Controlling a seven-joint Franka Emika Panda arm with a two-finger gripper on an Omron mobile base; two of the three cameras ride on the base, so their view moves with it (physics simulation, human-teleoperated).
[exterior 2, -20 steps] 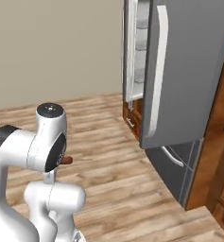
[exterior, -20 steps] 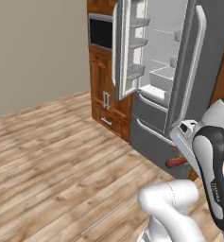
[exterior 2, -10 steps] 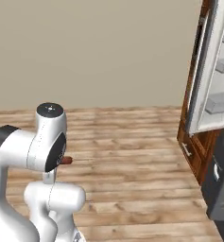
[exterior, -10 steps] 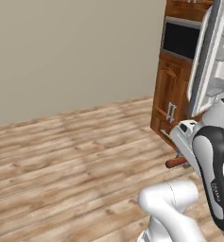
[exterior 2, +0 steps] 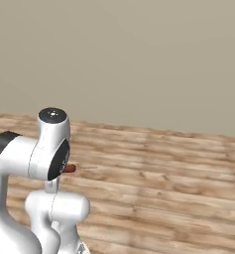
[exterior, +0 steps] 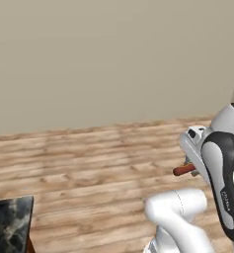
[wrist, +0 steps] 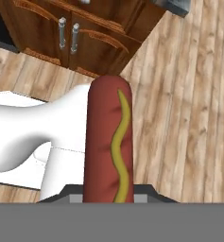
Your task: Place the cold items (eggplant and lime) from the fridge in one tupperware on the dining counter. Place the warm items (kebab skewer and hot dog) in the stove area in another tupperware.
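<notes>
1. Dining counter (exterior: pixel 10 225): marbled corner at 8 o'clock in left base view.
2. Hot dog (wrist: pixel 108 142): upright in hand view, mustard stripe showing; red tip (exterior: pixel 183 170) pokes from arm.
3. Gripper (wrist: pixel 108 198) clamped on hot dog's base.
4. Wood cabinet (wrist: pixel 75 33) at 11 o'clock.

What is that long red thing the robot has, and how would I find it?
Find the big white robot arm over the wooden floor. Sticking out of its gripper is the hot dog, a reddish-brown sausage. Its wavy yellow mustard line makes it unmistakable.
</notes>
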